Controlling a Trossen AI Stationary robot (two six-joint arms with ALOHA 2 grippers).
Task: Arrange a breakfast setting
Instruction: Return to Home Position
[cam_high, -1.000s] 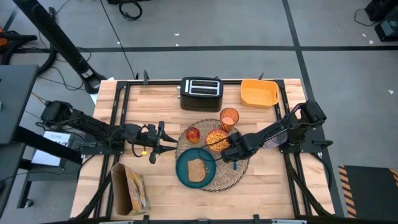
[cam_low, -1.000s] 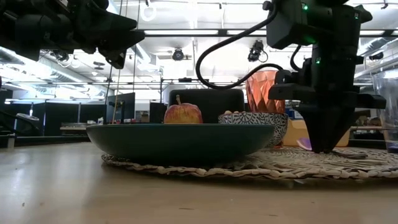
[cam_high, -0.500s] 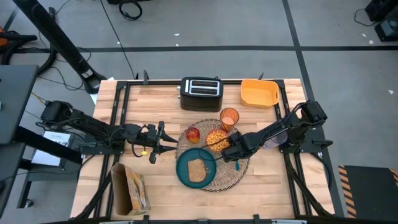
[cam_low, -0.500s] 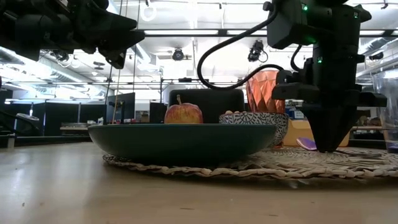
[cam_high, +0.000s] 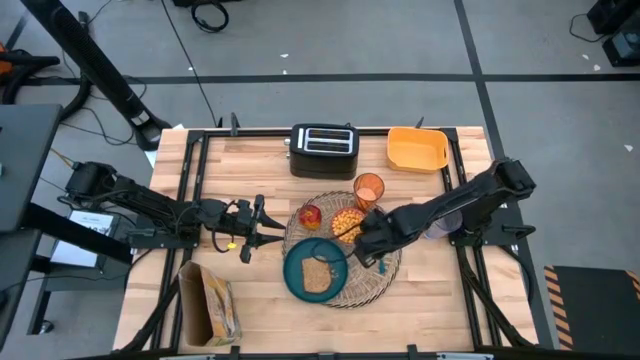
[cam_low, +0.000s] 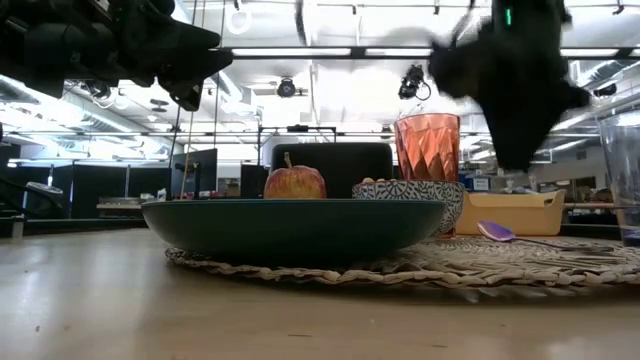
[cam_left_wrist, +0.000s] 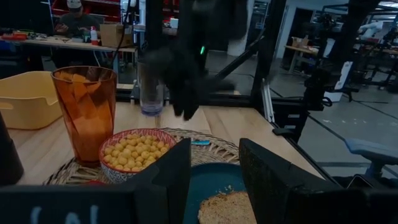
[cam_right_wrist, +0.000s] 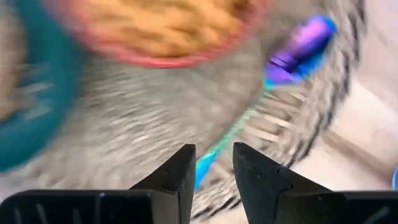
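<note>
The slim blue spoon (cam_right_wrist: 273, 68) lies flat on the round woven straw placemat (cam_right_wrist: 124, 118). It should be light, stiff and slippery: pinch it mid-handle. The right gripper (cam_right_wrist: 214, 155) hovers above it, fingers released, apparently empty. The left gripper (cam_left_wrist: 214, 152) waits beside the placemat, fingers parted, empty.

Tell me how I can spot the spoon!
Find the round straw placemat in the middle of the wooden table. On its side nearest the right arm, past the cereal bowl, lies the spoon, below the right gripper. It's the only long, thin thing there, with a purple-blue scoop.
</note>
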